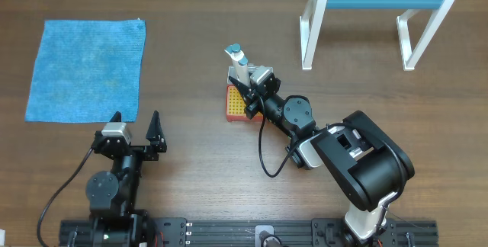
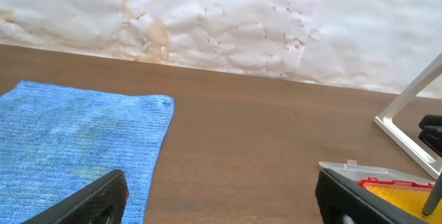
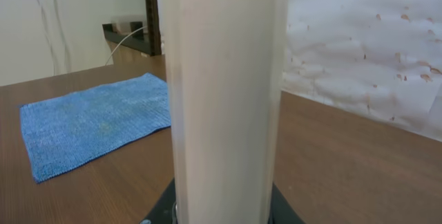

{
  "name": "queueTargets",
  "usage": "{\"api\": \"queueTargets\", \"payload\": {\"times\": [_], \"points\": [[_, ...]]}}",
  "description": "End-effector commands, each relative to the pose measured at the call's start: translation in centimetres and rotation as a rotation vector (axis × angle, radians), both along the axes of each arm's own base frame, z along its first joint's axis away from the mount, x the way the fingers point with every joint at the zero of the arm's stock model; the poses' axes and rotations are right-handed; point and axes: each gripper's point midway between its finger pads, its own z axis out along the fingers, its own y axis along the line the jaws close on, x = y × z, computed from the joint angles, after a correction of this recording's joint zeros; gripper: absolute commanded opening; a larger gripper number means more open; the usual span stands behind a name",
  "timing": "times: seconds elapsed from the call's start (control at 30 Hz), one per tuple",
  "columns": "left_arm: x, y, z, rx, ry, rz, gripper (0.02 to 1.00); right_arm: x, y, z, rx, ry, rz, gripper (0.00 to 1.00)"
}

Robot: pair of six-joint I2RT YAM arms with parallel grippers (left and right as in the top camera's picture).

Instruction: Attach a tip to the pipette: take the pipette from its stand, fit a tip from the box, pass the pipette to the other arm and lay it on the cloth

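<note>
My right gripper point(image 1: 246, 78) is shut on the white pipette point(image 1: 239, 65), which it holds roughly upright over the orange tip box point(image 1: 234, 106) at mid-table. The pipette's blue-grey cap point(image 1: 235, 51) points toward the far side. In the right wrist view the pipette's pale barrel point(image 3: 224, 92) stands between the dark fingers point(image 3: 162, 207); its lower end is hidden. My left gripper point(image 1: 136, 125) stands open near the left front, with nothing between its fingers point(image 2: 103, 196). The blue cloth point(image 1: 88, 70) lies flat at the far left, ahead of the left gripper point(image 2: 221, 193).
The pipette stand point(image 1: 381, 7), white legs under a blue bar, is at the far right with nothing on it. From the left wrist, the tip box point(image 2: 397, 186) with its clear lid and a stand leg point(image 2: 407, 113) appear off to one side.
</note>
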Motion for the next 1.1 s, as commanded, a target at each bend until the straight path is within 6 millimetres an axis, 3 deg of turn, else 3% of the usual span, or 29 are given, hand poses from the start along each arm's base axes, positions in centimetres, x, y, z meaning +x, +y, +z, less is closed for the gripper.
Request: {"api": "queueTargets", "payload": {"times": [0.03, 0.13, 0.37, 0.63, 0.83, 1.0, 1.1], "points": [[0.0, 0.4, -0.2, 0.007, 0.001, 0.021, 0.877, -1.4, -0.4, -4.5, -0.061, 0.128, 0.013, 0.080], [0.0, 0.4, -0.2, 0.007, 0.001, 0.021, 0.877, -1.3, -0.4, -4.1, -0.051, 0.111, 0.014, 0.077], [0.0, 0.4, -0.2, 0.007, 0.001, 0.021, 0.879, -0.3, -0.5, 0.0, 0.011, 0.010, 0.002, 0.077], [0.0, 0.4, -0.2, 0.007, 0.001, 0.021, 0.879, -0.5, -0.6, 3.8, 0.058, -0.069, 0.002, 0.077], [0.0, 0.4, -0.2, 0.007, 0.001, 0.021, 0.879, -1.1, -0.9, 8.4, 0.098, -0.136, 0.003, 0.077], [0.0, 0.4, -0.2, 0.007, 0.001, 0.021, 0.877, -1.8, -1.2, 11.9, 0.083, -0.111, 0.006, 0.077], [0.0, 0.4, -0.2, 0.007, 0.001, 0.021, 0.879, -2.8, -0.7, 13.3, 0.020, -0.008, 0.048, 0.077]]}}
